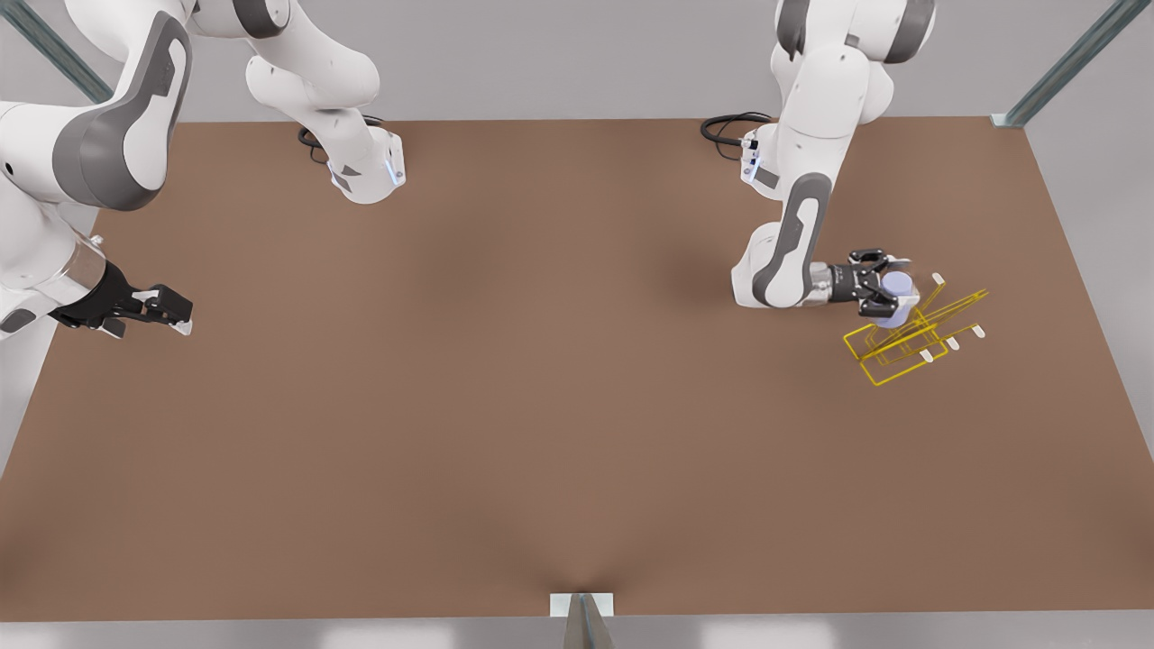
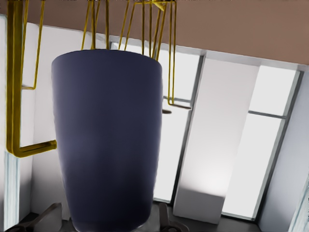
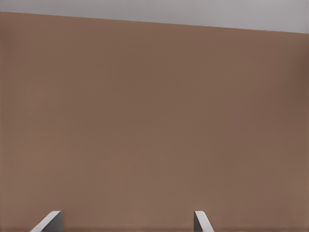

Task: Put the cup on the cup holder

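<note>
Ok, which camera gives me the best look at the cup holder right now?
The front view: the whole cup holder shows on the table, white-tipped prongs included, with the left gripper holding the cup at its edge. The left wrist view catches only some yellow wires behind the cup. The right gripper waits, open, at the front view's left.

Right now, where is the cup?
The cup is on the front view's right, held in the left gripper right against the yellow wire cup holder, near the table's edge there.
</note>
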